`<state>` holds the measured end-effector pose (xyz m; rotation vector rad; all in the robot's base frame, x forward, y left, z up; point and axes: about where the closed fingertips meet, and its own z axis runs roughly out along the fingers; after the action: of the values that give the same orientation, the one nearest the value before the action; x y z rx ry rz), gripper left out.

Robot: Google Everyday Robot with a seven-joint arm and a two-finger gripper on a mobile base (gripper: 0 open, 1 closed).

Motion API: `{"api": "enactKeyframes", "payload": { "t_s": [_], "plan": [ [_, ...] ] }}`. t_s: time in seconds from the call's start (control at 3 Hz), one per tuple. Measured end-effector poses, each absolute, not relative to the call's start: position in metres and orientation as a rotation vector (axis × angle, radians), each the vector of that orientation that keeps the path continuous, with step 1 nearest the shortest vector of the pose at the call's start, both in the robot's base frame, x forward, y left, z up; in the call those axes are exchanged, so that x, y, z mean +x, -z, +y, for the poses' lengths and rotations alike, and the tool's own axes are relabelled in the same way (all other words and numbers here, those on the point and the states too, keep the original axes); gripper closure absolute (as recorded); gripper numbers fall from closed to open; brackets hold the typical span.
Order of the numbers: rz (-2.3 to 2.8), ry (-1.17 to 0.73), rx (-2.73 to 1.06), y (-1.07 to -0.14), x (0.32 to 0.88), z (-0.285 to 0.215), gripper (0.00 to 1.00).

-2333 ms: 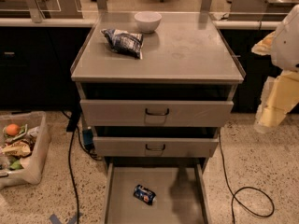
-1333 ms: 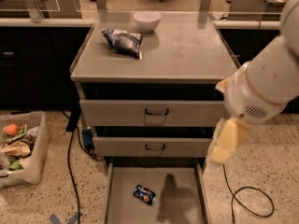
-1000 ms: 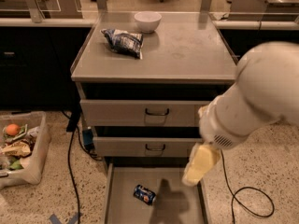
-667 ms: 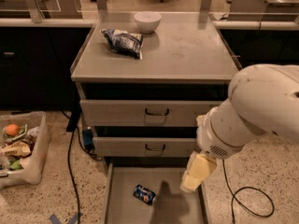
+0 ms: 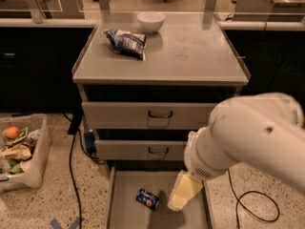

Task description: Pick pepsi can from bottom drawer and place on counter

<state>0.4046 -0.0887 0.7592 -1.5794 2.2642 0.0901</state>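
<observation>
While the arm point(image 5: 248, 137) angles downward, hand point(image 5: 183, 193) over bottom drawer point(image 5: 125, 209), just beside pepsi can point(image 5: 147, 199), grip state unclear.

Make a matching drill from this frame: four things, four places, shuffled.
Things:
1. pepsi can
2. snack bag
3. white bowl
4. pincer

Places:
A. back edge of the counter, near the middle
B. low over the open bottom drawer, just right of the can
C. lying on the bottom drawer's floor
D. left part of the counter, in front of the bowl

Pairs: 1-C, 2-D, 3-A, 4-B
</observation>
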Motion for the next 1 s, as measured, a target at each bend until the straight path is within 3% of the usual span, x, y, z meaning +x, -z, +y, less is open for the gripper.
{"api": "enactKeyframes", "payload": {
  "t_s": [0.67,1.0],
  "plan": [
    [2.305,-0.092,-1.788,-0.595,0.392,-0.035,0.00],
    [2.460,-0.185,-1.629,-0.530,0.412,-0.038,0.00]
  ]
}}
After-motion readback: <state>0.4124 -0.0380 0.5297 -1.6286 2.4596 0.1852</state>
